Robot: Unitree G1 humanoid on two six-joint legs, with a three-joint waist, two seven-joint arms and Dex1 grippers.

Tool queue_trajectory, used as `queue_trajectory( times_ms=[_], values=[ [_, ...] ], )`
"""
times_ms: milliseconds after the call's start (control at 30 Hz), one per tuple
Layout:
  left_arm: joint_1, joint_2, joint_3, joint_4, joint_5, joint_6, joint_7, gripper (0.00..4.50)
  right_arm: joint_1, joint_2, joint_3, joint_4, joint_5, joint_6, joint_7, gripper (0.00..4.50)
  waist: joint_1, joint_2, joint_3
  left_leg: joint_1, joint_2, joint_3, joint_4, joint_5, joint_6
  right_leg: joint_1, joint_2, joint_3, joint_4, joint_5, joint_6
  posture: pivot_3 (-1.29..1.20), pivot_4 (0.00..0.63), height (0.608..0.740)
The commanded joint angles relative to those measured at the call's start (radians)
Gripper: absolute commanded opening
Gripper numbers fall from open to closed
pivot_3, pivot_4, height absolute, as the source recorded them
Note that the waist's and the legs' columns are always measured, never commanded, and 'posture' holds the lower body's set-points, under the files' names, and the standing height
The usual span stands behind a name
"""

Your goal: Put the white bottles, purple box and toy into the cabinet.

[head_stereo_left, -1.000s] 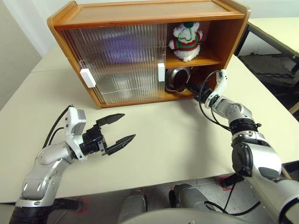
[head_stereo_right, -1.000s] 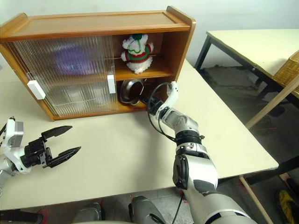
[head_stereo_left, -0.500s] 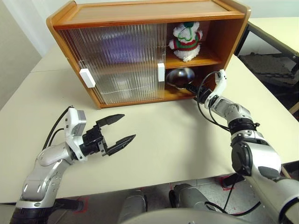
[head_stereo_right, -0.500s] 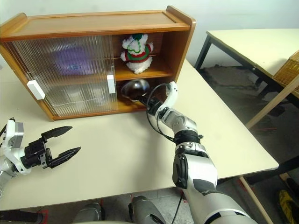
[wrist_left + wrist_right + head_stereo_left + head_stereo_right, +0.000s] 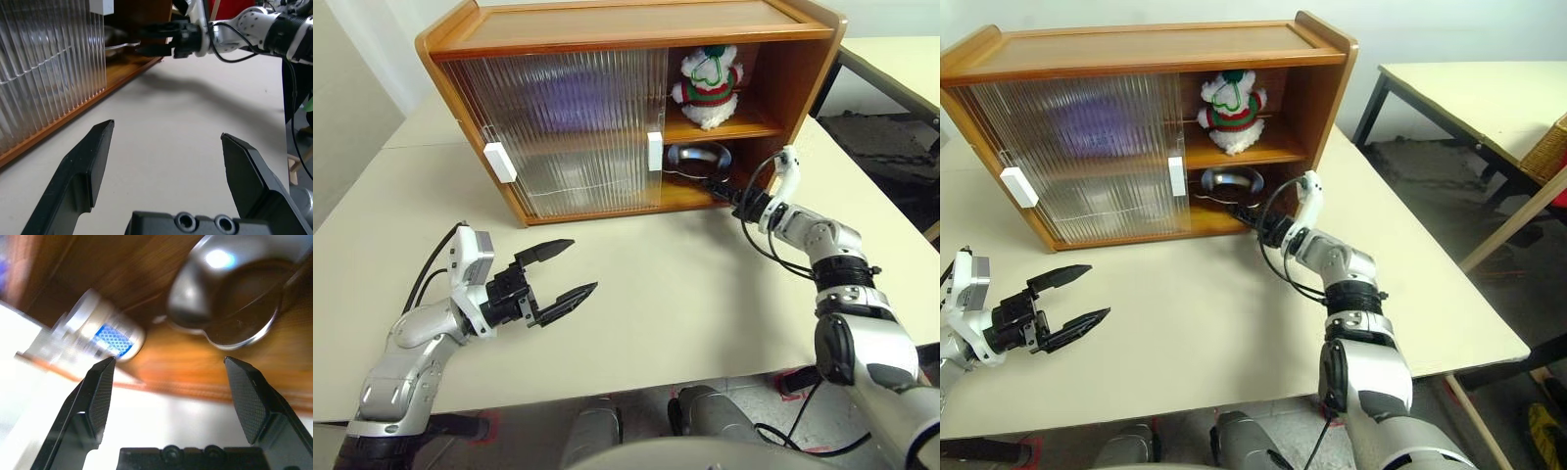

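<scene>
The wooden cabinet (image 5: 607,24) stands on the table with both ribbed doors slid left, leaving its right side open. The toy (image 5: 707,86) sits on the upper shelf there. A purple blur, the purple box (image 5: 570,98), shows behind the ribbed door on the upper shelf. In the right wrist view a white bottle (image 5: 105,335) with a blue label stands on the lower shelf, close ahead. My right gripper (image 5: 722,188) is open at the mouth of the lower shelf and holds nothing. My left gripper (image 5: 566,266) hovers open over the table, well in front of the doors.
A shiny steel bowl (image 5: 698,157) rests on the lower shelf just beyond my right fingers. The cream table (image 5: 685,284) stretches between both arms. A second table (image 5: 1469,88) and a wicker piece (image 5: 1549,147) stand off to the right.
My right gripper has opened and let go of the steel bowl, which has settled from tilted to flat on the lower shelf. That hand has drawn back a little. The left arm has not moved.
</scene>
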Motion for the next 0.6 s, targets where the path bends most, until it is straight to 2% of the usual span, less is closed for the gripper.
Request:
queue_trajectory(
  times_ms=[33,133,167,233,267,367,600],
  values=[
    [0.007,0.003,0.004,-0.004,0.006,-0.005,-0.006,4.50,0.070,-0.045,0.039,-0.154,0.037,0.098,0.076,4.47,0.000,0.000,0.000,0.000,0.000,0.000,0.000,0.000,0.000,0.000,0.000,0.000,0.000,0.000,0.000,-0.14,0.044,0.740],
    [0.007,0.002,0.002,-0.001,0.006,-0.007,-0.008,4.50,0.166,-0.101,0.096,-0.318,0.061,0.112,0.196,4.47,0.000,0.000,0.000,0.001,-0.001,0.000,0.000,0.000,0.000,0.001,0.001,0.000,0.000,-0.001,0.001,-0.14,0.044,0.740],
    [0.006,0.002,0.002,0.000,0.006,-0.007,-0.009,4.50,0.191,-0.114,0.109,-0.360,0.065,0.110,0.218,4.47,0.000,0.000,0.000,0.001,-0.001,0.001,0.000,0.000,0.000,0.002,0.001,0.000,0.000,-0.004,0.005,-0.14,0.044,0.740],
    [0.003,0.002,0.002,0.006,0.005,-0.009,-0.012,4.50,0.221,-0.117,0.124,-0.422,0.073,0.105,0.230,4.47,-0.001,-0.001,0.000,0.003,-0.001,0.002,0.001,0.000,0.000,0.003,0.003,0.000,0.000,-0.008,0.011,-0.15,0.042,0.740],
    [0.001,0.001,0.002,0.008,0.006,-0.010,-0.014,4.50,0.231,-0.107,0.126,-0.450,0.080,0.103,0.218,4.30,-0.003,0.000,0.000,0.003,-0.002,0.002,0.001,0.000,-0.001,0.004,0.003,0.000,0.000,-0.008,0.012,-0.15,0.042,0.740],
    [0.004,0.000,0.006,0.002,0.003,-0.008,-0.010,4.50,0.246,-0.085,0.154,-0.523,0.096,0.147,0.186,3.50,-0.011,-0.001,0.000,0.005,-0.001,0.003,0.002,0.000,-0.001,0.005,0.005,0.001,0.000,-0.007,0.011,-0.15,0.037,0.740],
    [0.026,-0.001,0.023,-0.004,-0.002,-0.011,-0.003,4.50,0.172,0.028,0.189,-0.511,0.068,0.060,0.115,0.79,-0.005,-0.001,0.000,0.005,0.000,0.000,0.003,0.001,-0.001,0.006,0.005,0.001,0.000,-0.009,0.005,-0.13,0.036,0.740]
  ],
)
